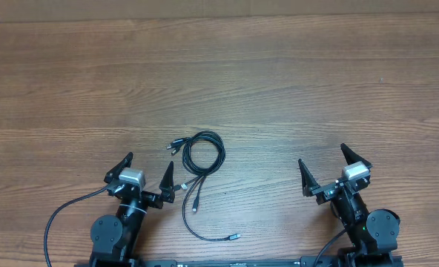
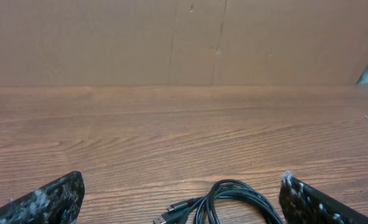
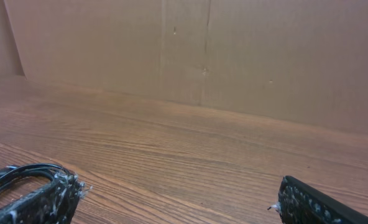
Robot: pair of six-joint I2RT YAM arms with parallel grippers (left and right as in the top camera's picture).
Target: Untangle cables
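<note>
The cables (image 1: 192, 178) lie in a small coil on the tabletop (image 1: 279, 89), just ahead of the left pincer (image 1: 149, 165) — it and the right pincer (image 1: 322, 156) both gape wide, empty. The cords look light, limp and thin (probably slippery), so they are best pinched at a loose tail near a plug.

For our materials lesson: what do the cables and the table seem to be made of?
Cables: likely rubber or plastic sheathing, black, slightly glossy, bending in smooth loops; plug tips look silver, probably metal. Table: wood or wood-look laminate, brown with visible grain lines, matte.
</note>
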